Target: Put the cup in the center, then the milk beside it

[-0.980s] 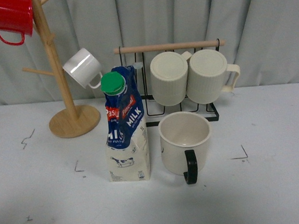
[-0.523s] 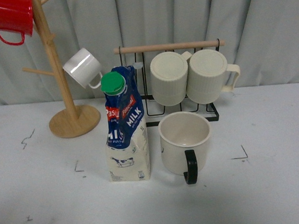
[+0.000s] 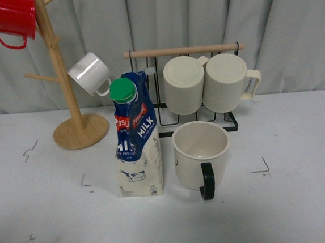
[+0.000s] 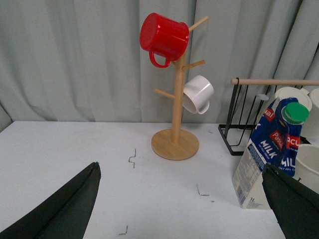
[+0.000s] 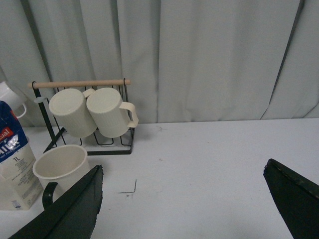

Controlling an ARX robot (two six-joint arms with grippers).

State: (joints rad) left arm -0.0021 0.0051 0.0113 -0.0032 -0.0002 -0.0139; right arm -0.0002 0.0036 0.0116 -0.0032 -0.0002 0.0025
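— Cream is the cup (image 3: 201, 150), with its black handle (image 3: 207, 181) turned toward the camera; where does it stand?

— Upright on the white surface (image 3: 306, 200), inside the patch marked by small black corner marks (image 3: 261, 167). That patch is the center (image 3: 175, 203), and the cup sits a little to its right half.

— And the milk (image 3: 135, 136)?

— Just beside the cup, on its left in the front view, upright too. A narrow gap shows between them, so they seem apart. Its green cap (image 3: 122, 90) is on, and the cow picture faces forward.

— What is behind them?

— A black wire rack (image 3: 233, 121) with a wooden bar (image 3: 182, 50), holding two ribbed cream mugs (image 3: 205, 83) on their sides. Further left is a wooden mug tree (image 3: 74, 120) carrying a red mug (image 3: 9, 19) up high and a small white mug (image 3: 89, 73) lower down.

— The arms?

— Neither shows in the front view. In the left wrist view the left pincer (image 4: 182, 204) has its two dark fingers (image 4: 65, 204) spread wide at the picture's edges, nothing between them. The right pincer (image 5: 182, 206) in its own wrist view is the same: fingers (image 5: 291, 204) far apart, holding nothing, well back from the cup and carton.
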